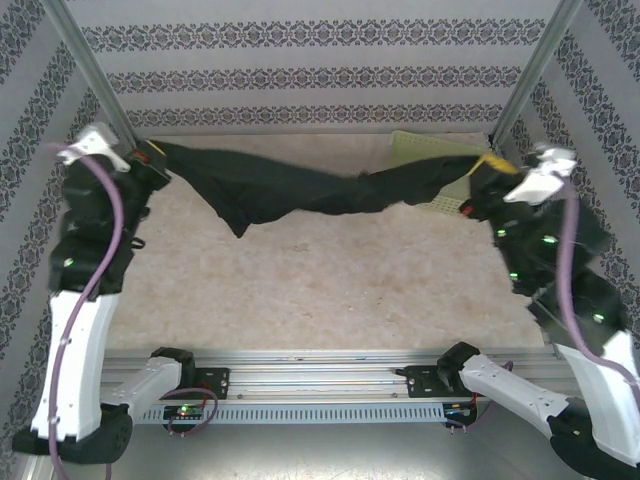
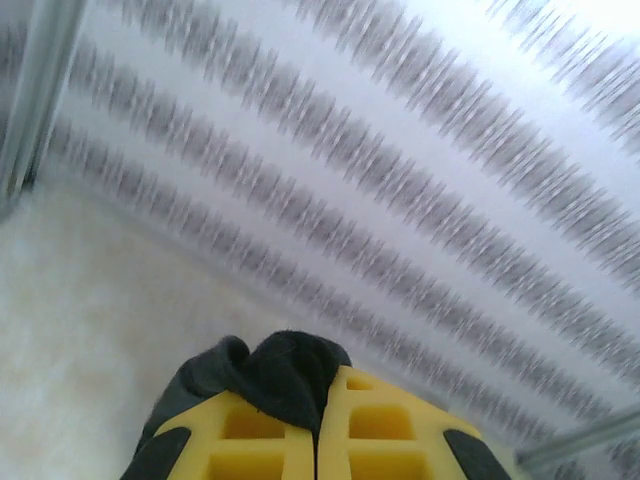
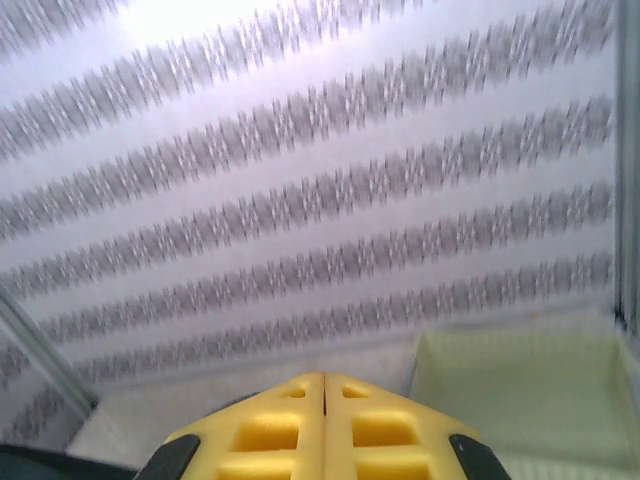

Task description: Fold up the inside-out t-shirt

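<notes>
Strung across the far side, sagging mid-span: inside-out t-shirt (image 1: 300, 190), soft, light, floppy. Left gripper (image 2: 318, 385) pinched shut on bunched fabric; right gripper (image 1: 478, 192) shut, seemingly clamping the right end by the basket (image 1: 420, 150). Best gripped at corners.

Basket (image 1: 425, 150), upper right of the top view: partly covered by t-shirt (image 1: 290, 185). Left wrist view: wallpaper (image 2: 400, 200) motion-blurred; left gripper (image 2: 318, 420) cut off at the bottom edge.
</notes>
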